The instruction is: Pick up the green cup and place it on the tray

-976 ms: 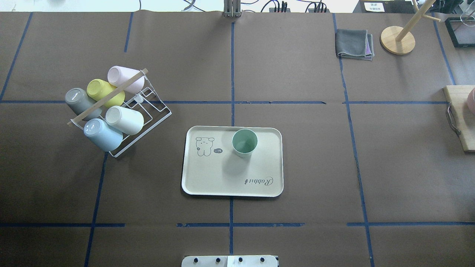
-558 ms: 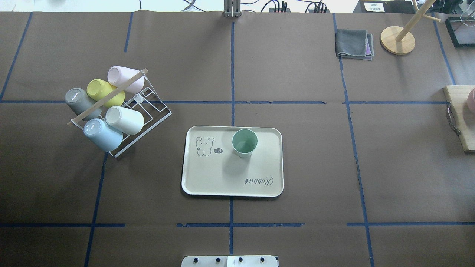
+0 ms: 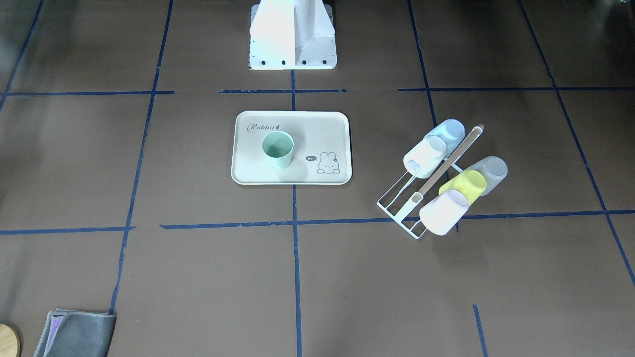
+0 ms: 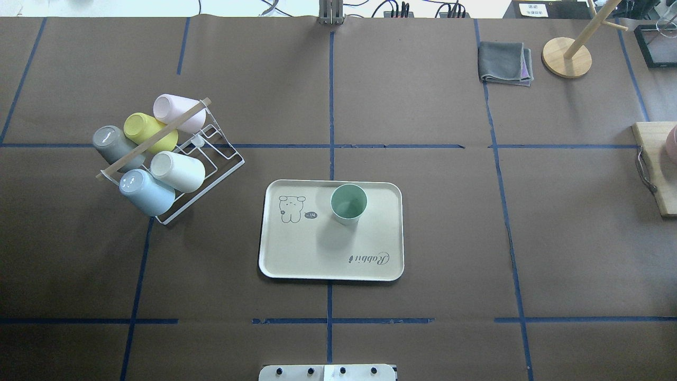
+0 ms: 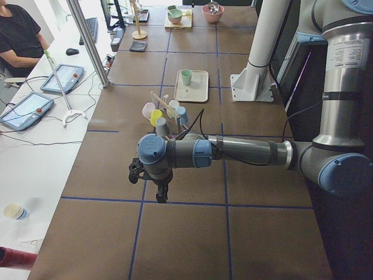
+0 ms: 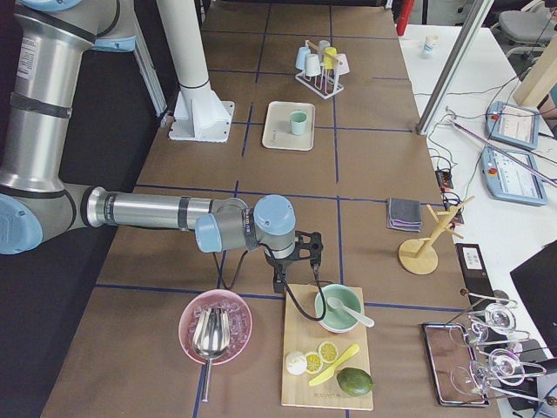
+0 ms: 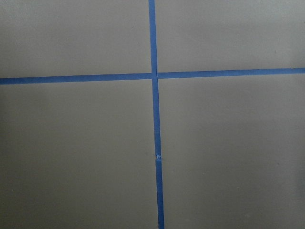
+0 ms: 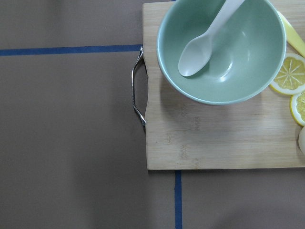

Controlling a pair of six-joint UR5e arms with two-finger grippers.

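Observation:
The pale green cup [image 4: 348, 203] stands upright and open side up on the cream tray [image 4: 317, 254], in its far middle part beside the bunny drawing; it also shows in the front-facing view [image 3: 278, 148] on the tray [image 3: 317, 129]. No gripper is near it. My left gripper [image 5: 162, 195] hangs over bare table far to the left, shown only in the exterior left view. My right gripper [image 6: 296, 283] hangs at the edge of a wooden board far to the right, shown in the exterior right view and at the very top edge of the exterior left view. Both are open.
A white wire rack [image 4: 211, 153] with several cups lying on it stands left of the tray. A folded grey cloth [image 4: 505, 62] and a wooden stand [image 4: 567, 57] are far right. A cutting board [image 8: 214, 138] carries a green bowl [image 8: 238, 62] with a spoon.

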